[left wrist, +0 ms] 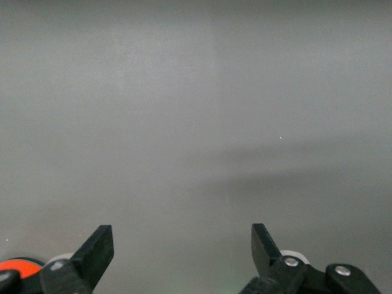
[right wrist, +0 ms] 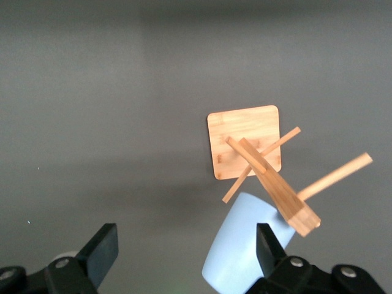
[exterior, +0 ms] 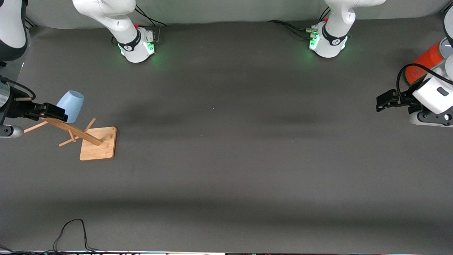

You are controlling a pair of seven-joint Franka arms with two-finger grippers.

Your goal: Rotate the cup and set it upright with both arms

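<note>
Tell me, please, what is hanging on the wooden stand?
The cup hangs upside down on a peg of the wooden stand; the other pegs are bare. The peg inside the cup is covered and cannot be seen. Below the stand lies the table.

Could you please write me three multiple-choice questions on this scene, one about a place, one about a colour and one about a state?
1. Where is the cup?
A. Hung on the wooden rack
B. Inside the orange container
C. Held in the left claw

2. What colour is the cup?
A. Green
B. Light blue
C. Yellow

3. How are the two claws?
A. Both open
B. Both shut
C. One shut on the cup

Answers:
1. A, it sits tilted on a peg, toward the right arm's end.
2. B, pale blue in both views.
3. A, the left claw and right claw show spread fingers holding nothing.
</note>
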